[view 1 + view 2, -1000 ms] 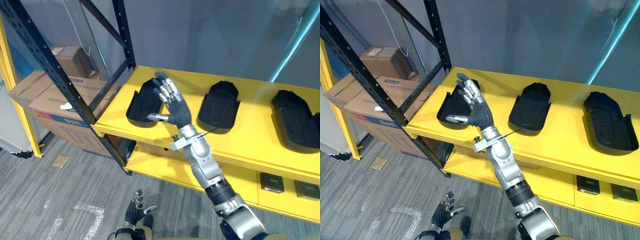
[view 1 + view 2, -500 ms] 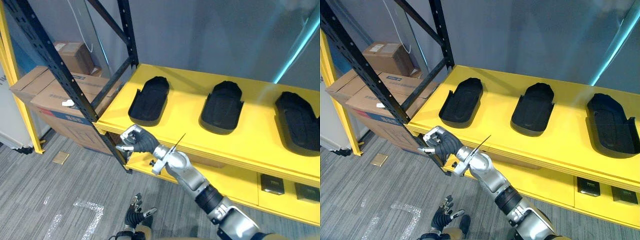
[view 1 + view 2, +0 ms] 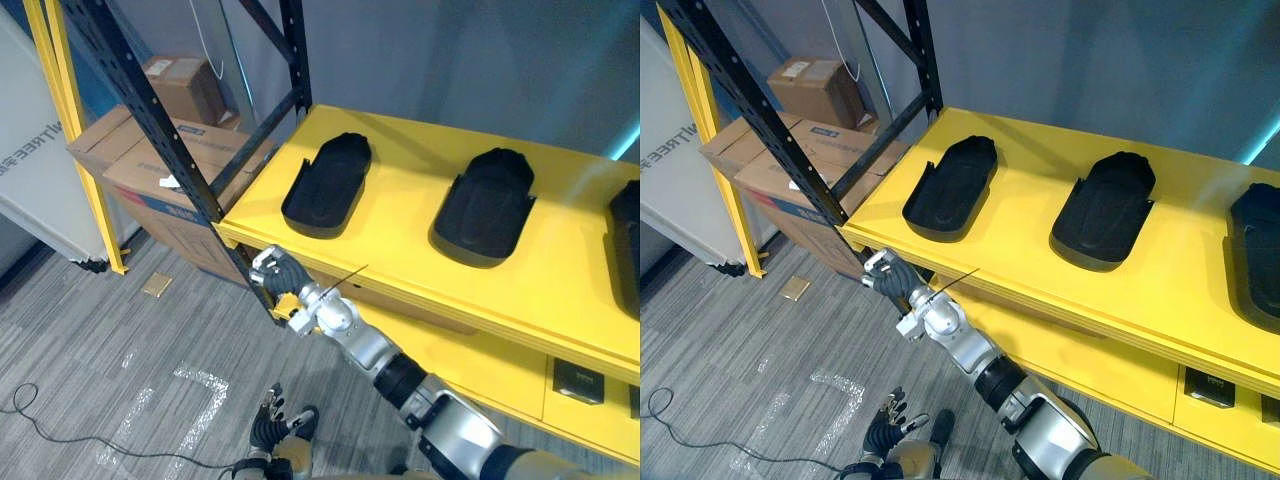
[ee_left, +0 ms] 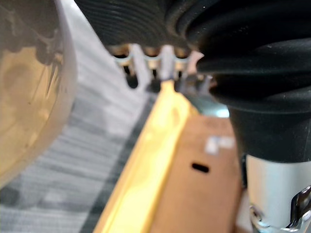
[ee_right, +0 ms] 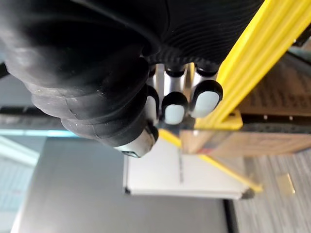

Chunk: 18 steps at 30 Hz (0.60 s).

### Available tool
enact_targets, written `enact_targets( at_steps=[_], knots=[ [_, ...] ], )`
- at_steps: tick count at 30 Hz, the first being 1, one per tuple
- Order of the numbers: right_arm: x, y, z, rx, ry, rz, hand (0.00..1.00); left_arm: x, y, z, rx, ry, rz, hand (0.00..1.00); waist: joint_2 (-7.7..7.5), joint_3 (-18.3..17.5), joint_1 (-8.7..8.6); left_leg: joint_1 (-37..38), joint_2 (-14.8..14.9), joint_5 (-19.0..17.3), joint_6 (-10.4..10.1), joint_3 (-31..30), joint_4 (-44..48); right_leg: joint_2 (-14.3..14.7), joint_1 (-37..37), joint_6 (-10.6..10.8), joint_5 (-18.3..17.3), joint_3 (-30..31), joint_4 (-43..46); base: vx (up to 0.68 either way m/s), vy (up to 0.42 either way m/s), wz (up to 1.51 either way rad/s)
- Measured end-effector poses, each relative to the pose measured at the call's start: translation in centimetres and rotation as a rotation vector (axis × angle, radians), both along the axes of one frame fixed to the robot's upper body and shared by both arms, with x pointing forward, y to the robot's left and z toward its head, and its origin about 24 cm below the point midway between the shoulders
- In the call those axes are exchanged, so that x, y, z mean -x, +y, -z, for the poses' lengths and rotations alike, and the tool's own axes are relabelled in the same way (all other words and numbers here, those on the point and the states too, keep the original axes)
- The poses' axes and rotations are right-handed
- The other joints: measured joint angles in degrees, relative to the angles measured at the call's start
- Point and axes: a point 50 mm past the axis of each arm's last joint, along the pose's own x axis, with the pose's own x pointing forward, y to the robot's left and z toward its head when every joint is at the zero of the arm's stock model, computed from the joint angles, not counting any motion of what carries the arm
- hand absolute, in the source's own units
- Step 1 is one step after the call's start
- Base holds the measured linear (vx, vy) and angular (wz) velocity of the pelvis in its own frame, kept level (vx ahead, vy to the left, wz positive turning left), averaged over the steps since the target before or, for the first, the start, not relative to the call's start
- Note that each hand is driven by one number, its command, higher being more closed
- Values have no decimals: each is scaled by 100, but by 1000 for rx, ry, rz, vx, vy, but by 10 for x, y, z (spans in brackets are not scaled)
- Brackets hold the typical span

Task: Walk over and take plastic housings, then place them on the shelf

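Note:
Three black plastic housings lie in a row on the yellow shelf (image 3: 400, 255): the left one (image 3: 328, 185), the middle one (image 3: 487, 205) and the right one (image 3: 1255, 250) at the picture's edge. My right hand (image 3: 275, 272) hangs below the shelf's front edge, by the black upright, curled into a fist with nothing in it. In the right wrist view its curled fingers (image 5: 175, 109) show beside a yellow beam (image 5: 248, 63). My left hand (image 3: 272, 428) hangs low near the floor, fingers relaxed and empty.
A black perforated upright (image 3: 170, 150) with diagonal braces stands at the shelf's left corner. Cardboard boxes (image 3: 150, 170) are stacked behind it, and a white panel (image 3: 40, 180) leans at far left. The lower yellow shelf holds small dark boxes (image 3: 578, 380).
My right hand came down from beside the left housing to below the shelf's front edge and curled into a fist. The camera has turned, so the shelf now sits further right in the views.

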Motion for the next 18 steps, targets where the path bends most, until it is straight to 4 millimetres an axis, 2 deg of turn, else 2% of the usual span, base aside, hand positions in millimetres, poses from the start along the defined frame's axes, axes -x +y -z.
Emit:
enact_targets(
  at_steps=[6,9,14,18],
  knots=[
    [-14,-5,-21,-1,-59,99,100,-9,-1,-5,20,-30,-10,0,58,301,30,-204,-8,60,-15,-42,1,-37,-306,-29,-126,-18,295,-23,-27,4],
    [-24,-10,-40,-35,-104,145,100,-13,-1,-9,37,-51,-22,0,98,488,30,-340,-10,100,-21,-49,1,-62,-495,-66,-162,-10,433,-41,-20,2],
    [-34,-20,-46,-25,-122,213,100,-17,-1,-13,41,-73,-26,0,137,720,32,-398,-26,136,-36,-72,1,-120,-630,-94,-244,-5,638,-34,-27,2],
    [-37,-22,-52,-27,-141,230,100,-18,-1,-13,42,-76,-26,0,164,752,31,-448,-42,159,-40,-83,1,-165,-743,-111,-332,-1,819,-38,-31,3]
  ],
)
